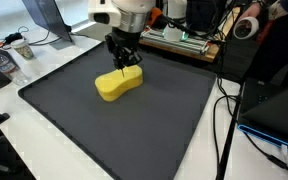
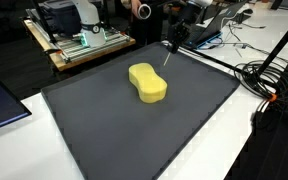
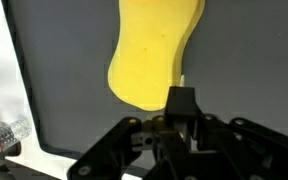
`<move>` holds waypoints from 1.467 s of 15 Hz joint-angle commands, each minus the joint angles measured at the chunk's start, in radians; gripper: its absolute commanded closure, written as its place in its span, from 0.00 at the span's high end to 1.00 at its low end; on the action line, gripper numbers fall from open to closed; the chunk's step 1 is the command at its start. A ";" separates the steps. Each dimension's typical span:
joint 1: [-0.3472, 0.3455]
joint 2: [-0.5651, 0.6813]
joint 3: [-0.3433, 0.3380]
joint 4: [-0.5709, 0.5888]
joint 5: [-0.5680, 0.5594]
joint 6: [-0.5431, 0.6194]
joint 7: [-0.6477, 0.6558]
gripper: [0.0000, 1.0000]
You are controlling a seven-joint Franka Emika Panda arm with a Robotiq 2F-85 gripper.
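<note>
1. Gripper (image 1: 125,62) was clenched, fingers closed on a thin white stick; the wrist view showed the closed fingertips (image 3: 181,98) at the sponge's edge.
2. Yellow sponge (image 1: 120,84) lay flat on the dark mat (image 1: 134,135), around its middle and a little toward the far side. It was not lifted and not gripped.
3. In an exterior view the gripper (image 2: 168,58) hung high near the far end of the sponge (image 2: 148,82). It was well above the sponge, not touching.
4. Judged progress: an early stage. The arm was above the sponge, but no grasp of it had been made and the sponge sat undisturbed on the mat (image 2: 134,135).
5. Around: a wooden rack with electronics (image 1: 179,40) stood beyond the mat's far edge, cables (image 2: 269,80) ran along the mat's right side, and a plastic bottle (image 3: 4,135) lay off the mat at the left in the wrist view.
6. Nothing else sat on the mat near the sponge (image 3: 154,50); the rack and cables were well apart from it and did not block the gripper.
</note>
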 commanded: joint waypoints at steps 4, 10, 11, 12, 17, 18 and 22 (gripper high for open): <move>-0.061 -0.009 -0.066 0.040 0.187 0.047 -0.158 0.04; -0.062 -0.003 -0.098 0.056 0.213 0.041 -0.161 0.16; -0.062 -0.003 -0.098 0.056 0.215 0.041 -0.161 0.16; -0.061 -0.003 -0.098 0.056 0.216 0.041 -0.161 0.16; -0.082 0.019 -0.095 0.094 0.257 0.012 -0.194 0.04; -0.092 0.033 -0.096 0.114 0.277 0.002 -0.203 0.04; -0.138 0.077 -0.110 0.183 0.382 -0.025 -0.239 0.04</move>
